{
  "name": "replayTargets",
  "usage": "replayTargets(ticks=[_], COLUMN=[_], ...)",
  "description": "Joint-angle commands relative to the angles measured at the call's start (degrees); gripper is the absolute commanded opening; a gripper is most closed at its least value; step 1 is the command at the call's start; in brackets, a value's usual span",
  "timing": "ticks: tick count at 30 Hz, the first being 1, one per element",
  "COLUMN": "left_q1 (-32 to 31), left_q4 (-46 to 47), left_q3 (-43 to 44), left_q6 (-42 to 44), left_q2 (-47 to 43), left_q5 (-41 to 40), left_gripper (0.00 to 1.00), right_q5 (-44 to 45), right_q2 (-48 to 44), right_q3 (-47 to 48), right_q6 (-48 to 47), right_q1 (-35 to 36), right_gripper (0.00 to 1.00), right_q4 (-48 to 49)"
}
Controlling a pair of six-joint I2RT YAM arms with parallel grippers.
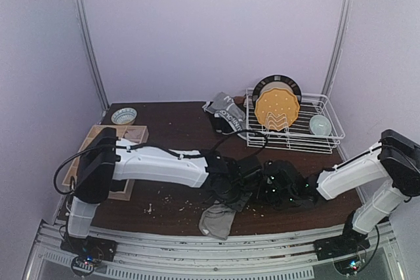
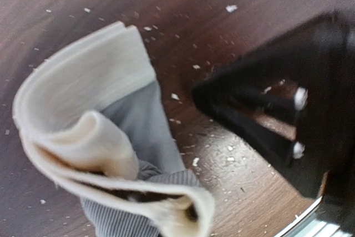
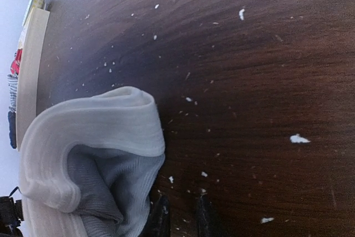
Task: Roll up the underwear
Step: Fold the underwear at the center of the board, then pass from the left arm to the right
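One grey ribbed underwear with a white waistband lies crumpled near the table's front edge. In the left wrist view this underwear fills the left and bottom and hides my left fingers, so a hold on it cannot be made out. My left gripper sits just above the cloth, shut. My right gripper faces it from the right, its black snout close beside the cloth. In the right wrist view the right gripper stands narrowly open on bare wood, just right of the underwear.
More underwear is piled at the back beside a white wire dish rack, which holds a yellow plate and a small bowl. A wooden box and a patterned bowl sit at the left. White crumbs dot the brown table.
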Motion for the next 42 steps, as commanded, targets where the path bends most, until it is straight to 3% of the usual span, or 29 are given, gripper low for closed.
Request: replayTargets(ticks=[1, 9, 19, 28, 42], left_q1=[-0.6, -0.71, -0.73, -0.64, -0.21], left_q4=[0.56, 1.95, 4.11, 5.92, 11.1], left_q3=[2.51, 2.66, 0.8, -0.24, -5.44], left_q6=[-0.47, -0.6, -1.34, -2.52, -2.76], left_q2=[2.51, 4.35, 2.72, 0.78, -2.5], left_q5=[1.39, 1.79, 1.17, 1.29, 3.05], left_gripper=[0.0, 0.0, 0.0, 0.0, 0.0], right_q5=[1.34, 0.17, -7.03, -9.95, -16.58], right_q2=[-2.74, -6.87, -10.65, -13.3, -7.75], right_q3=[-1.4, -1.1, -2.68, -11.27, -6.19], right_q6=[-1.17, -3.66, -5.75, -6.27, -12.31], right_q1=[-1.53, -3.01, -3.36, -2.53, -2.39], right_gripper=[0.17, 0.22, 0.43, 0.46, 0.46], right_q4=[-2.18, -4.75, -0.05, 11.96, 10.22])
